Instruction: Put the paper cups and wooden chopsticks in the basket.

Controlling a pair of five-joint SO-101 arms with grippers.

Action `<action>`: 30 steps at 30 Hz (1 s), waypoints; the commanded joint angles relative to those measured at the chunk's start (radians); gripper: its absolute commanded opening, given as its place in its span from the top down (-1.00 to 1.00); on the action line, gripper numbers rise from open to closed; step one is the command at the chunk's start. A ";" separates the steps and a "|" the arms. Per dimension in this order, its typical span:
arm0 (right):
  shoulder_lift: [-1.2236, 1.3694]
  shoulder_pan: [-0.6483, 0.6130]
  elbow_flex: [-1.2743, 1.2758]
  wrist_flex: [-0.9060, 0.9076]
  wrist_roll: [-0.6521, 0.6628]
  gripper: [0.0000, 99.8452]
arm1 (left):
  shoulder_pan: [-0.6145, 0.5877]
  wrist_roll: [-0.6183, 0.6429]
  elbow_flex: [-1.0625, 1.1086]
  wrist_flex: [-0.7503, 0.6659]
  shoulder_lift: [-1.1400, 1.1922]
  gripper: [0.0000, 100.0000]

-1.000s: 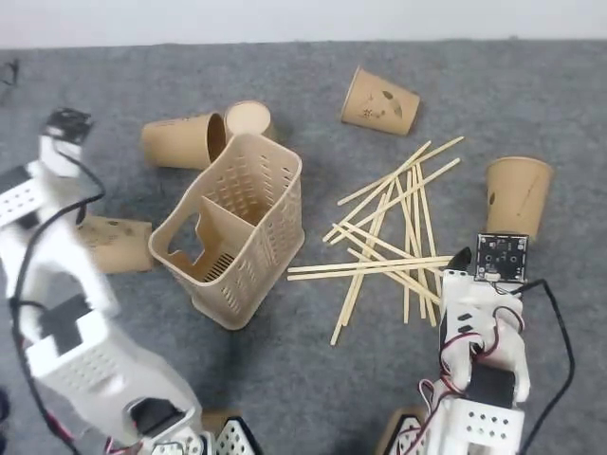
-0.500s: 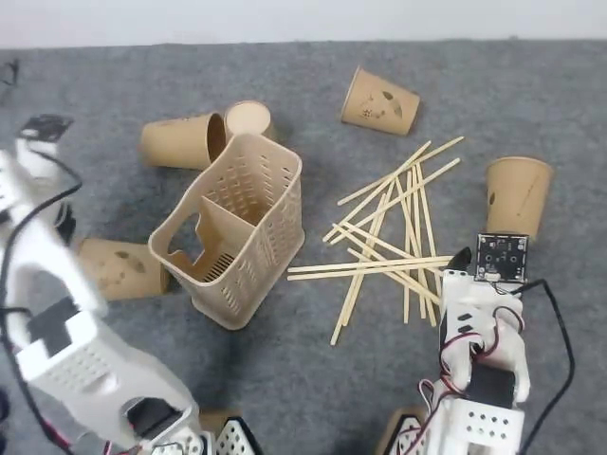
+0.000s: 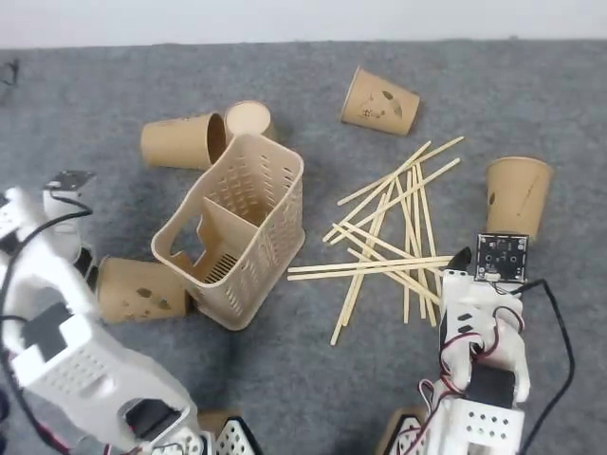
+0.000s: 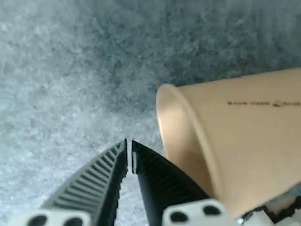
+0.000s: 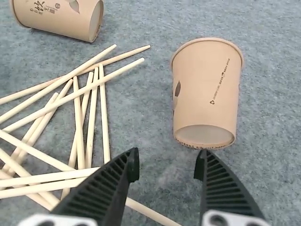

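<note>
High view: the left arm has swung down the left edge, shoving a fallen paper cup [image 3: 142, 289] against the basket [image 3: 283, 220] at lower left. The left end effector [image 4: 129, 143] is clenched empty beside that cup and the right end effector [image 5: 167, 153] is released, so the cup still needs a proper grasp.

Tan cups [image 3: 518, 193], beige basket [image 3: 232, 230], grey carpet [image 3: 285, 379].

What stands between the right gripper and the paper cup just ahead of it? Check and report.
Nothing visible. The right gripper is open, and bare grey mat lies between it and the paper cup, whose base faces the gripper. The chopsticks lie off to one side of that gap.
</note>
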 commanded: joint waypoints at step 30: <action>-0.005 -0.007 0.017 -0.001 0.011 0.59 | 0.528 0.109 0.056 0.224 -0.479 0.97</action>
